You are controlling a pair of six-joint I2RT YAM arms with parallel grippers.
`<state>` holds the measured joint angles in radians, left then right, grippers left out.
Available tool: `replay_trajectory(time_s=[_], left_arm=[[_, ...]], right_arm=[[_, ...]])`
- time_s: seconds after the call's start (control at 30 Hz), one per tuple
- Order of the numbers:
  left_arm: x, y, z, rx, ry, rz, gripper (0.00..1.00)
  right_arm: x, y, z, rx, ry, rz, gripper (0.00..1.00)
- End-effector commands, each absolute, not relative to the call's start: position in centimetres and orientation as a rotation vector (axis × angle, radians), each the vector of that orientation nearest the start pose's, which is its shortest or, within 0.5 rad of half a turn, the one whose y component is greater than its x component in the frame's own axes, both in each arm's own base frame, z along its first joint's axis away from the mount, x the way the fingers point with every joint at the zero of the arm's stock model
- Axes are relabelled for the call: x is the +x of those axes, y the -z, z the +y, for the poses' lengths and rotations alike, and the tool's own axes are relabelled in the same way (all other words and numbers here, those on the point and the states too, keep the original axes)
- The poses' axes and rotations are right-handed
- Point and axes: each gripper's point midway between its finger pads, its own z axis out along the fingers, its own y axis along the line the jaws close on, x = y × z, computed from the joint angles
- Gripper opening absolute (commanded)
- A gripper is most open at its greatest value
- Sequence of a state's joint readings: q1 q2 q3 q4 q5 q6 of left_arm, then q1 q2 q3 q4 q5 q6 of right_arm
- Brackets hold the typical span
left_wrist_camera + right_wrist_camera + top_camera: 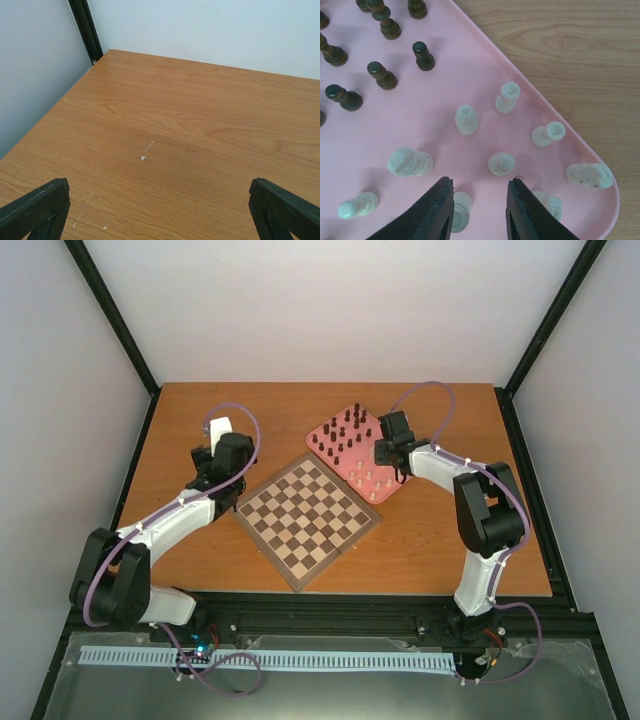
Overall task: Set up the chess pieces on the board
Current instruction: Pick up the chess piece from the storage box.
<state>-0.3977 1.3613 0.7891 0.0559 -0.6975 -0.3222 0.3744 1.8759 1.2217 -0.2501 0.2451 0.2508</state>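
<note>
Right end effector above pink tray corner, cream pieces crowding.

No legible text, labels, brands, numbers or signs in any of three views.

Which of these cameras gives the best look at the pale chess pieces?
The right wrist view: the cream pieces fill it close up, set on the pink tray. The top view shows them as tiny specks beside the board; the left wrist view sees only bare table.
</note>
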Motion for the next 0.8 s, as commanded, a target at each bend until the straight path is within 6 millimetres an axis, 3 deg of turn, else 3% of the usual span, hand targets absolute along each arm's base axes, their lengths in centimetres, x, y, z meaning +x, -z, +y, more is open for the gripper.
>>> replay_trajectory(time_s=[0.0, 0.1, 0.23, 0.43, 0.77], left_arm=[[40.2, -20.7, -4.9, -0.368, -0.243, 1.894, 1.0], [40.1, -20.6, -4.9, -0.369, -0.242, 1.893, 1.0], [40.3, -20.6, -4.9, -0.367, -0.247, 1.896, 1.0], [40.4, -20.5, -4.9, -0.366, -0.255, 1.898, 1.0], [40.2, -20.5, -4.8, -0.37, -0.259, 1.899, 1.0]], right_arm=[[46.8, -9.2, 14.8, -0.074, -0.029, 2.382, 0.33], [46.9, -9.5, 14.7, -0.068, -0.023, 2.371, 0.4], [46.9, -10.0, 14.4, -0.056, -0.006, 2.36, 0.41], [47.0, -11.4, 11.2, 0.055, 0.166, 2.308, 0.41], [47.0, -11.1, 9.1, 0.138, 0.133, 2.316, 0.4]])
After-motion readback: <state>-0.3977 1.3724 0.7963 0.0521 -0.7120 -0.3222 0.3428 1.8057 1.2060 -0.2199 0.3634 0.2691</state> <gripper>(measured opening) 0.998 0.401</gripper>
